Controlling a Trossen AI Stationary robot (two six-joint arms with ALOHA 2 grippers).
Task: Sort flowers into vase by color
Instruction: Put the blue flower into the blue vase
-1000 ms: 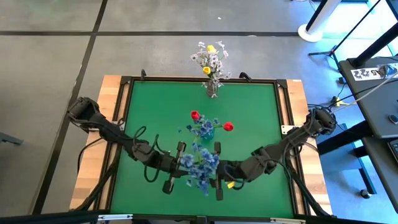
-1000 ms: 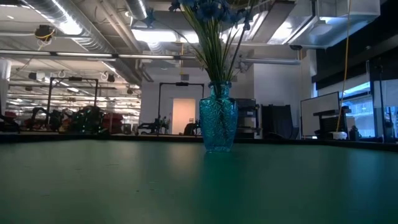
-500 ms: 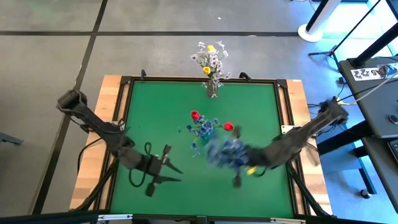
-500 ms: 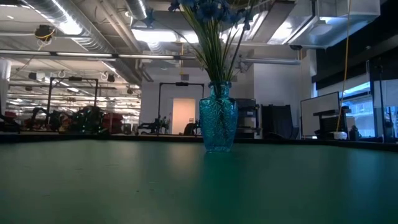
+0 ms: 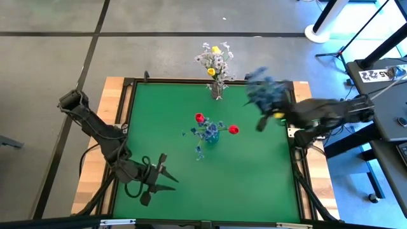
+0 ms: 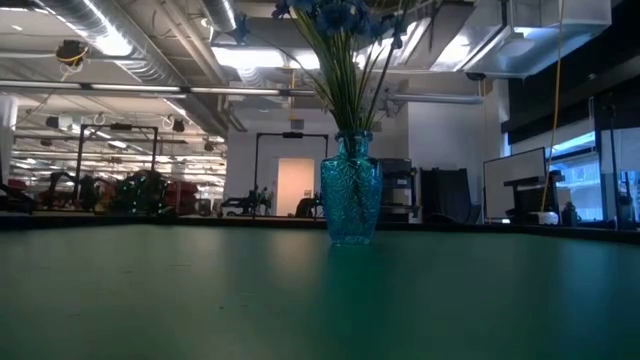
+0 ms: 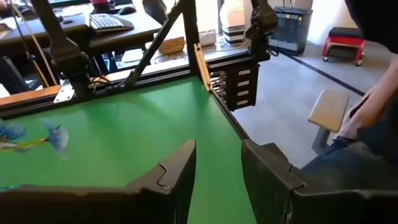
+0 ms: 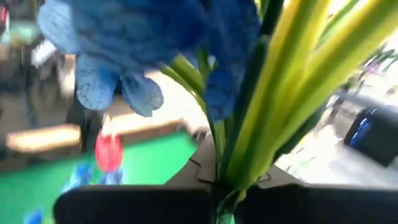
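Left gripper (image 5: 164, 179) well above the green table (image 5: 159, 114) near its front-left corner, fingers apart, nothing between them. Blue glass vase (image 5: 210, 135) with red buds (image 5: 199, 117) and blue blooms sits mid-table, between both grippers. Right gripper (image 5: 275, 114) at the table's back-right, clamped on stems of a blue flower bunch (image 5: 264, 94) sticking out beyond its fingers; clear vase of white and yellow flowers (image 5: 216, 67) just beside it.

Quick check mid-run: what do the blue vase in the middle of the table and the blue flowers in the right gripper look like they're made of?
The blue vase looks like tinted glass or clear plastic: translucent turquoise, textured wall, stems showing through. The blue flowers in the right gripper look artificial: matte, veined petals like fabric, and smooth, glossy green stems like plastic. The left gripper waits open near the table's front left.
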